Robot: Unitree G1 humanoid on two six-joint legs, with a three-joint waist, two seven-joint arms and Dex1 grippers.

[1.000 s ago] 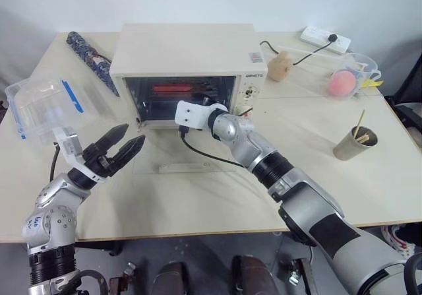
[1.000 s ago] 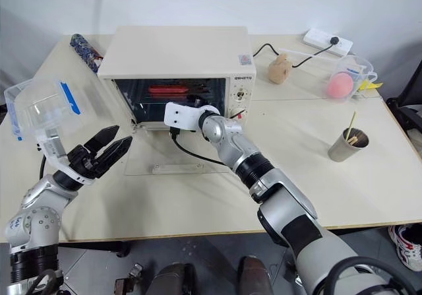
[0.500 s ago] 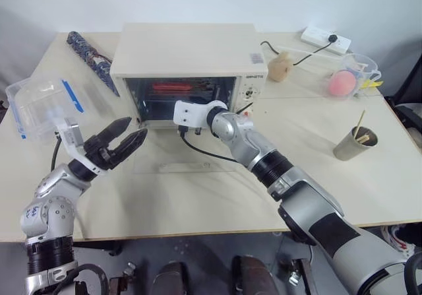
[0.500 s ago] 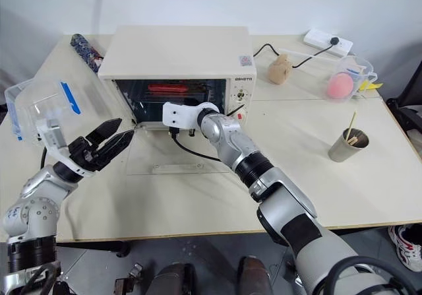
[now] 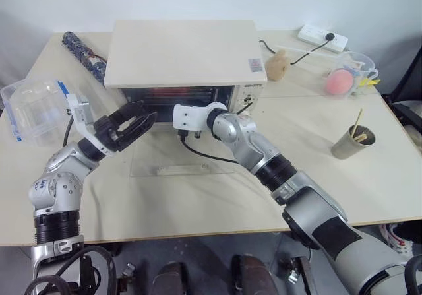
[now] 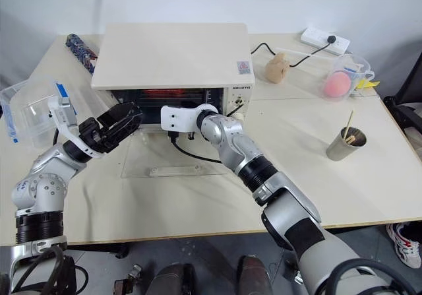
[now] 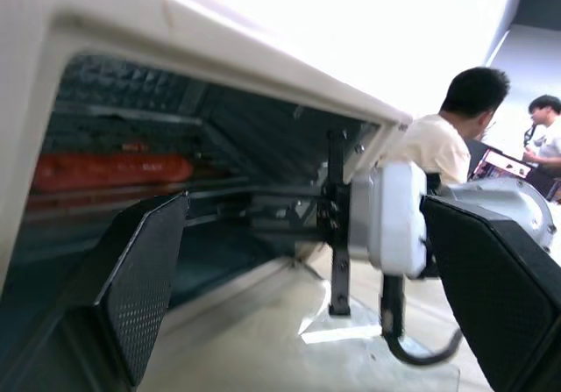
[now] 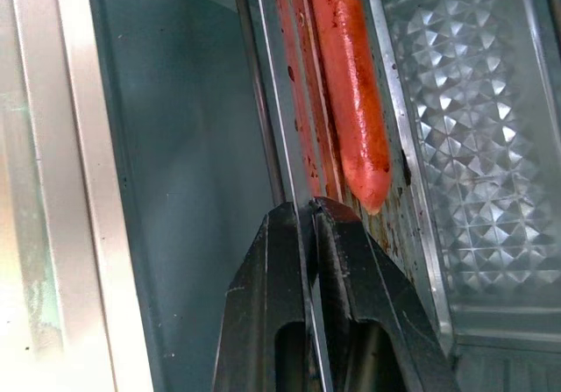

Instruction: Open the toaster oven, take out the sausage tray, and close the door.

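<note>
A clear plastic box point(image 5: 33, 110) sat well to the left of the toaster oven point(image 5: 181, 61). The left gripper point(image 5: 135, 120) hung at the oven's left front corner, its fingers point(image 7: 145, 278) spread wide and holding nothing. The door point(image 5: 181, 160) lay folded flat on the table point(image 5: 297, 143) in front of the oven. The right gripper point(image 8: 308, 221) reached into the oven's mouth, its fingers pinched tight on the front rim of the sausage tray point(image 8: 294, 103), which sat inside the oven with the sausage point(image 8: 351, 85) on it. A metal cup point(image 5: 355, 143) stood well to the right of the oven.
</note>
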